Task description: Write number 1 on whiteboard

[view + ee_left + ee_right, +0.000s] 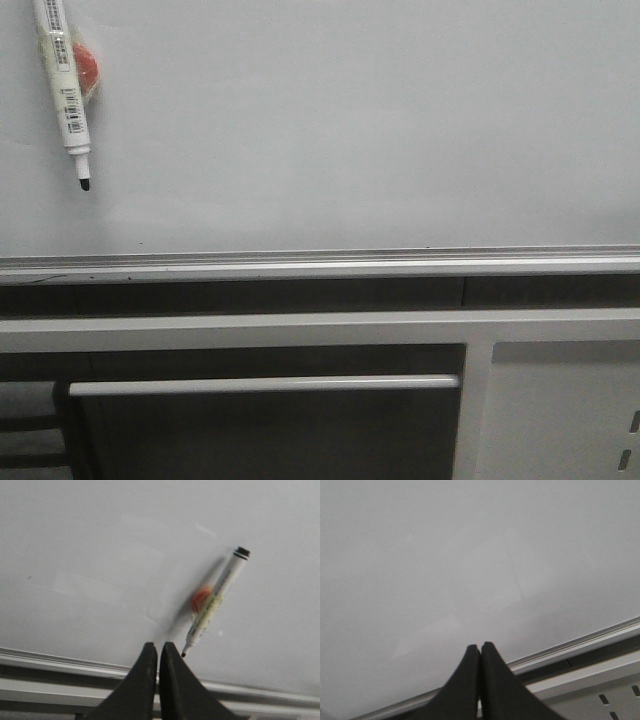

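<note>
The whiteboard [350, 130] carries no written stroke. An uncapped marker [64, 80] sits on its upper left part, tip down, beside an orange-red blob [86, 68]. The left gripper [159, 652] and right gripper [480, 652] both have fingers pressed together, holding nothing.

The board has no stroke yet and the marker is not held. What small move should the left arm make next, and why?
Probably open the left gripper and bring it around the marker. Its fingers are shut and empty, the uncapped marker hangs on the whiteboard beside them, and no stroke shows on the board.
</note>
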Controlling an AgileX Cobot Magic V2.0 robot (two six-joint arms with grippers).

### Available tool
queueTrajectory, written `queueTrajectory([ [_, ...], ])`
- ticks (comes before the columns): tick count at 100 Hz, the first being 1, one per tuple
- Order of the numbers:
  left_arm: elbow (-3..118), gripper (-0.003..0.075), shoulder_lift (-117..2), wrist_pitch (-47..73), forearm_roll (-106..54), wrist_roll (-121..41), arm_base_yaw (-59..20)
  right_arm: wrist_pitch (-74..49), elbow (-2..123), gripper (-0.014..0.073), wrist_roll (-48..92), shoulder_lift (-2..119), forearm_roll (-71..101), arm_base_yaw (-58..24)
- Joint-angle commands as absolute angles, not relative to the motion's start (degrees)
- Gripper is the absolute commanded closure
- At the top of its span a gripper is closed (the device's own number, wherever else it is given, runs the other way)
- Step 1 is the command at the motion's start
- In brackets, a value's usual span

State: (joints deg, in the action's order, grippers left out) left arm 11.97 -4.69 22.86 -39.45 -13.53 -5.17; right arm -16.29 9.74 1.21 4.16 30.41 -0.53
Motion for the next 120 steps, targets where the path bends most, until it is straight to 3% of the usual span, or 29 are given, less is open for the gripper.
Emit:
queueTrajectory([
  [1, 18.3, 0.0741, -10.3, 27.0, -39.0, -21.0, -5.1, -16.6, 15.4, 0.0637, 2.4, 9.2, 27.1, -0.1],
  [16, 24.6, 0.0741, -18.0, 33.6, -39.5, -27.4, -5.1, -16.4, 19.4, 0.0637, 2.6, 13.9, 26.3, -0.1],
  [66, 27.8, 0.0738, -24.5, 31.6, -50.1, -28.2, -5.1, -18.0, 19.3, 0.0635, 2.6, 14.4, 27.5, -0.1],
  [75, 27.8, 0.0672, -25.2, 31.6, -53.7, -32.7, -5.1, -18.3, 19.3, 0.0608, 2.6, 14.4, 27.5, -0.1],
  [87, 27.8, 0.0479, -26.2, 31.4, -60.0, -38.6, -5.1, -18.3, 19.3, 0.0456, 2.6, 14.4, 27.5, -0.1],
  [93, 27.8, 0.0430, -26.4, 30.7, -61.2, -38.6, -5.1, -17.9, 19.3, 0.0410, 2.6, 14.4, 27.5, -0.1],
  [120, 27.8, 0.0426, -26.6, 29.3, -63.9, -38.6, -5.1, -17.7, 19.3, 0.0407, 2.6, 14.4, 27.6, -0.1],
])
